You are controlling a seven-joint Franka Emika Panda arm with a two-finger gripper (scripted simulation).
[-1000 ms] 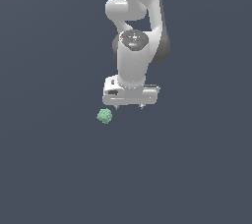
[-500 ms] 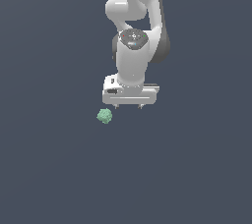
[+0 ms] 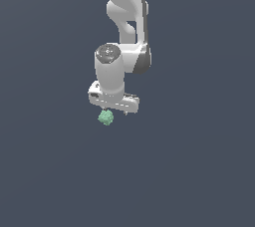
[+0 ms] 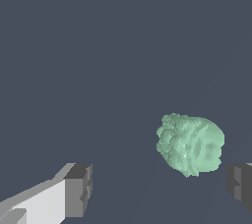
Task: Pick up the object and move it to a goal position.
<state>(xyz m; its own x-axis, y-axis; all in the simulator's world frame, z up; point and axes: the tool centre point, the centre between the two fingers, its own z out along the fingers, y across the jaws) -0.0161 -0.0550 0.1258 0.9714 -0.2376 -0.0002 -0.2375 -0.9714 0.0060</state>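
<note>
My gripper (image 3: 115, 112) hangs low over the plain dark grey floor (image 3: 199, 171), at the end of my white arm (image 3: 124, 12), which comes down from the top of the exterior view. My jaws are spread wide apart and they pinch nothing. In the wrist view I see one dark grey fingertip (image 4: 78, 188) on its white finger at one side, and only the edge of the other fingertip (image 4: 240, 186) at the far side of the picture.

The object (image 3: 105, 117) is a small mint-green blob with a lumpy, bumpy surface, roughly like a ball. In the exterior view it sits just under the end of my gripper body that is toward the exterior view's left, very near to it. From this view I cannot tell if it touches me.

In the wrist view the object (image 4: 190, 144) lies between my two fingertips, but not in the middle. It is close to the fingertip that is cut by the picture edge, and well apart from the other one. A gap of grey floor shows between the blob and each fingertip, so I do not touch it there. The blob is narrower than the opening of my jaws.
</note>
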